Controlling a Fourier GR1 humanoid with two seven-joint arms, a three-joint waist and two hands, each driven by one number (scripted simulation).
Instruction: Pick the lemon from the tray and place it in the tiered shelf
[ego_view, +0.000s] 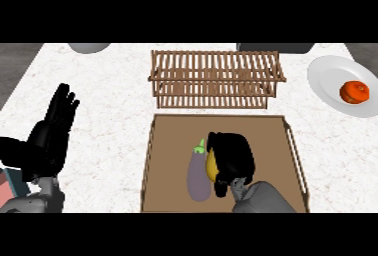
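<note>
On the brown tray (170, 200), my right hand (232, 157) is curled over the yellow lemon (210, 166), of which only a sliver shows at the hand's left edge. A purple eggplant (197, 175) with a green stem lies just left of the lemon, touching it. The wooden slatted tiered shelf (215, 77) stands behind the tray, with nothing on its top tier. My left hand (55, 122) rests open at the left, fingers pointing up, away from the tray.
A white plate (332, 75) at the right carries an orange-red fruit (354, 92). A grey round object (89, 47) and a dark object (275, 47) sit at the counter's back edge. A red and blue thing (9, 187) shows at the lower left.
</note>
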